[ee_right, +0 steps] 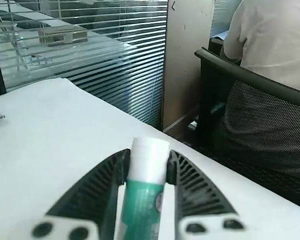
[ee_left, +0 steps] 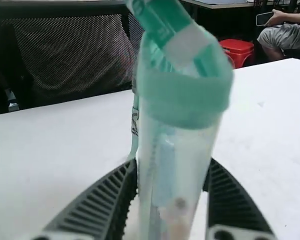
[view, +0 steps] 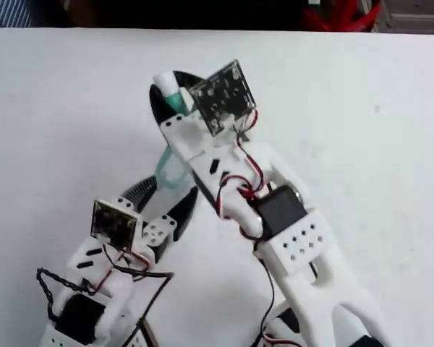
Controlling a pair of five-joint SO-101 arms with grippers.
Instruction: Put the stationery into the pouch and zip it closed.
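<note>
A clear pouch [view: 172, 173] with a teal rim [ee_left: 182, 97] stands upright, mouth up, and my left gripper [view: 160, 199] is shut on its lower part. Its dark ribbed fingers [ee_left: 102, 200] press both sides of the pouch [ee_left: 180, 150]. Some stationery shows dimly inside near the bottom [ee_left: 176, 212]. My right gripper [view: 166, 94] is above the pouch, shut on a green glue stick [view: 170, 90] with a white cap [ee_right: 147, 155]. In the left wrist view the glue stick [ee_left: 165, 25] slants down into the pouch's mouth. The right gripper [ee_right: 146, 167] holds the stick by its cap.
Both arms stand over a white table [view: 362, 108], with bare surface to the left and right of them. The table's far edge [view: 72, 29] lies beyond the grippers. Behind it are a black mesh chair [ee_left: 65, 50] and a red stool [ee_left: 237, 50].
</note>
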